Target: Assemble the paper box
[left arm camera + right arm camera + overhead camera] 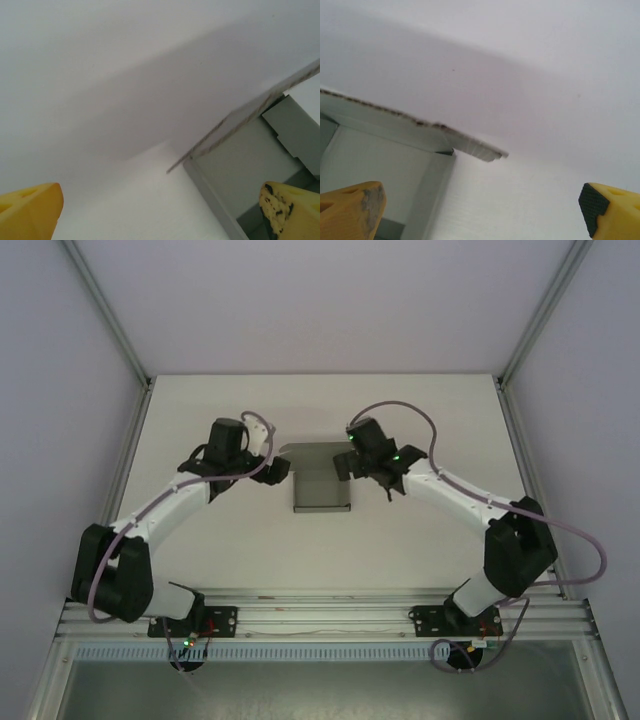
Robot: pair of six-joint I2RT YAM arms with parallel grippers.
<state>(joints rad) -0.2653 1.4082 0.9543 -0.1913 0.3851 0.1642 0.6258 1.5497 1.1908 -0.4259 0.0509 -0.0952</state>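
Note:
The paper box is grey cardboard, lying partly folded in the middle of the table with a wide flap at its far end. My left gripper sits at the box's left far corner, my right gripper at its right far corner. In the left wrist view the yellow fingertips stand wide apart, the gripper open over bare table; the box and its raised flap edge lie ahead to the right. My right gripper is open too, with the box ahead to the left under its flap.
White walls and aluminium posts enclose the white table. An aluminium rail with both arm bases runs along the near edge. Bare table lies on either side of the box.

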